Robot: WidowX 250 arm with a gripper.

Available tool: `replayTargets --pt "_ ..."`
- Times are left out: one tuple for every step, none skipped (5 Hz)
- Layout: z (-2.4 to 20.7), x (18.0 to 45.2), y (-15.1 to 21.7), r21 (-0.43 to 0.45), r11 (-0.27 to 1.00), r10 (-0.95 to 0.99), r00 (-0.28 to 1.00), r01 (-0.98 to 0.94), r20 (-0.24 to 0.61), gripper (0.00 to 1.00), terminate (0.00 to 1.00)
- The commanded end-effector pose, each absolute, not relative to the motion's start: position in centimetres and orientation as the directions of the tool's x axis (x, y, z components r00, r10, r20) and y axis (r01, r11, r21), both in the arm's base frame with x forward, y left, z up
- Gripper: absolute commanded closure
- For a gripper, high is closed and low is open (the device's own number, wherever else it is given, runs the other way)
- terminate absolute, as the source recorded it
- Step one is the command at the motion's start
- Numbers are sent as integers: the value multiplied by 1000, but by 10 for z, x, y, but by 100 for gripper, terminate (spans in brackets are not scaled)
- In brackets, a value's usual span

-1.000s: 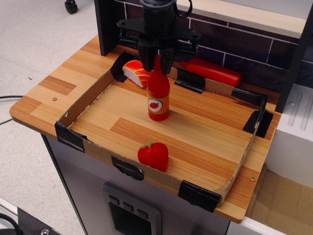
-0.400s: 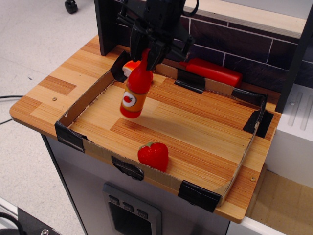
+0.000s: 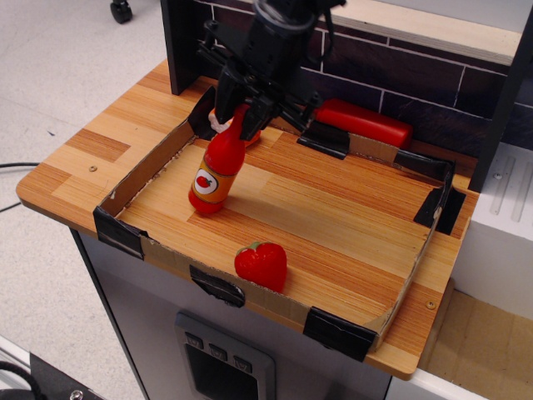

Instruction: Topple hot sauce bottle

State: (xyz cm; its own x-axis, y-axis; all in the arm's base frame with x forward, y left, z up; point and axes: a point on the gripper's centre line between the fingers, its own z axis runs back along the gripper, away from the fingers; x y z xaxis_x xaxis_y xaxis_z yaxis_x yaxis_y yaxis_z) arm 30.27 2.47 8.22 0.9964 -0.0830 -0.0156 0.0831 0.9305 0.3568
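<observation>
The hot sauce bottle is glossy red with an orange label and a round white-and-red emblem. It leans to the left, its base low over or touching the tray floor at the left, its neck up toward the right. My black gripper is tilted and shut on the bottle's cap and neck, near the tray's back left corner. The cap is mostly hidden between the fingers.
A cardboard-walled wooden tray with black tape on its corners holds the scene. A red strawberry toy sits by the front wall. A salmon sushi piece lies behind the gripper. A plain dark-red bottle lies along the back wall.
The bottle stood upright at the tray's middle a second ago. The gripper has tilted it and carried it left, and since 0.4 s ago lowered its base toward the floor.
</observation>
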Motion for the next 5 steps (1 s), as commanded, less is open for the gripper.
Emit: replayTargets --pt "76 318 14 335 938 -103 995 90 20 100 0" --pt "68 326 3 354 923 -143 989 148 -40 100 0" --pt "53 335 -5 356 915 -187 981 191 -46 100 0" --pt "40 335 -9 333 917 -223 974 218 -24 100 0" --pt "30 337 -8 313 925 -225 974 215 -3 100 0"
